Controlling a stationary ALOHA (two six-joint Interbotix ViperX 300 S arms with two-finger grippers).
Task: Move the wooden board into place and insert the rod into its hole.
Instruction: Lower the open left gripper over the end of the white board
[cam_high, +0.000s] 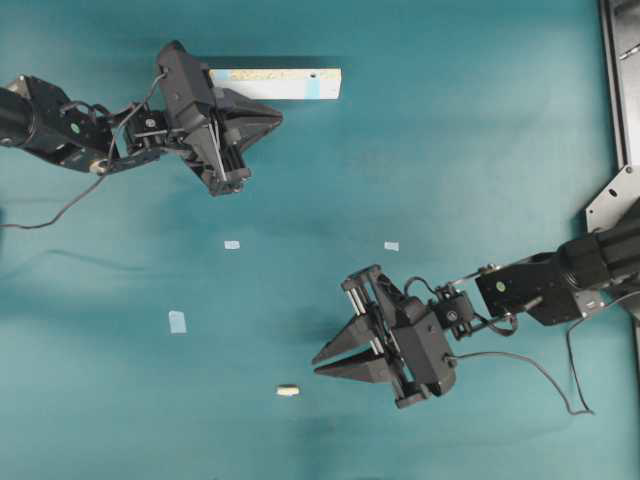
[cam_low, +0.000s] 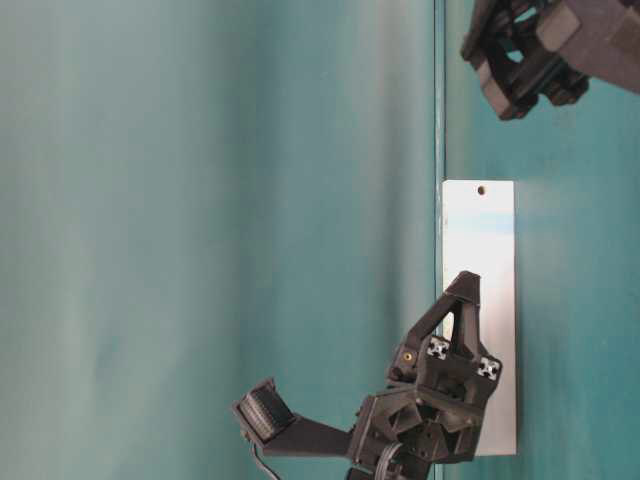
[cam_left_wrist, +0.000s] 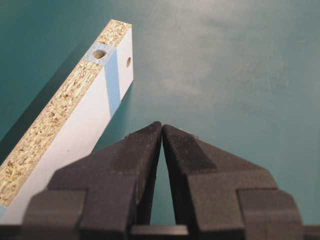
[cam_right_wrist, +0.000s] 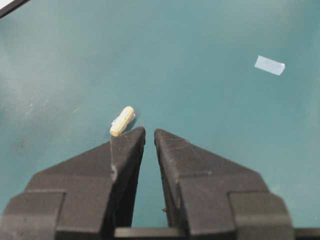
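My left pincer is pressed shut with nothing between its tips, hanging just beside the wooden board without touching it. The board lies at the far edge of the teal surface, standing on one long side so the speckled chipboard edge faces up. In the left wrist view I can see a hole in that edge, ringed by a band of blue tape, and a smaller hole in the white face next to it — that taped hole is, I judge, where the peg must go, so the board probably sits this way to keep it facing up.

My right pincer is nearly shut, only a narrow slit showing, and it holds nothing. The rod lies flat on the surface just ahead and to the left of its tips, well apart from the board. A few tape scraps are scattered between them.

Neither step looks begun. With both pincers this tight, I would have to spread each before taking anything — the right for the rod, the left to steady the board.
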